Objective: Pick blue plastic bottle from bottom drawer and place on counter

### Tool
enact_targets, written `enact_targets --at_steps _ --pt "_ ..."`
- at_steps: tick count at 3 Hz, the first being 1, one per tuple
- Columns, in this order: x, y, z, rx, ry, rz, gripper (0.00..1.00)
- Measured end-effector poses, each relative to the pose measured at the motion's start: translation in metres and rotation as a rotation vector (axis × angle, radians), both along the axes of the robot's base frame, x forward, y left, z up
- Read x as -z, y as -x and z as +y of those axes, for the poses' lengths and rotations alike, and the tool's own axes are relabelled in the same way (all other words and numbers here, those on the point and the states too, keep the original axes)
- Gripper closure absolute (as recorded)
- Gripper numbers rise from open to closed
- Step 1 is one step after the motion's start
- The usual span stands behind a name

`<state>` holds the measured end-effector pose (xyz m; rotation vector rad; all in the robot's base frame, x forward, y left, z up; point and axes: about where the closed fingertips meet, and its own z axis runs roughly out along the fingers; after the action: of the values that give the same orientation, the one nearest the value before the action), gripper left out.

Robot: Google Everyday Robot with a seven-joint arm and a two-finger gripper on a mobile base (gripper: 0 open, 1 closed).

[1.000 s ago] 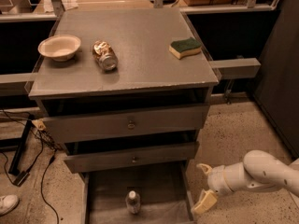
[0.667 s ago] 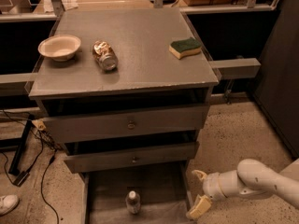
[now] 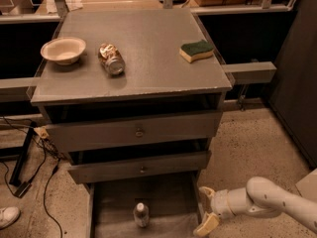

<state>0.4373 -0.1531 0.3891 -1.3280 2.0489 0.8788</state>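
Fingers (image 3: 208, 223) of my gripper (image 3: 205, 209) are spread and empty, low beside the upright blue plastic bottle (image 3: 141, 214) in the bottom drawer (image 3: 166, 200), presumably ready to straddle it.

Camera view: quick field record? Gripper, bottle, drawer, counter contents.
bottom drawer: pulled open
blue plastic bottle: upright on the drawer floor, cap on
gripper: open, low at the drawer's right side, right of the bottle, apart from it
counter: bowl at left, crushed can beside it, sponge at right
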Motion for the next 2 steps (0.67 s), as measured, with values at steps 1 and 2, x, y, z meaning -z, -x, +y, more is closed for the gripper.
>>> enact_targets --at_steps 1,2 --pt "0.005 -0.001 0.006 -0.01 -0.023 0.003 0.0" --pt "0.014 -0.015 0.028 -0.059 -0.081 -0.025 0.0"
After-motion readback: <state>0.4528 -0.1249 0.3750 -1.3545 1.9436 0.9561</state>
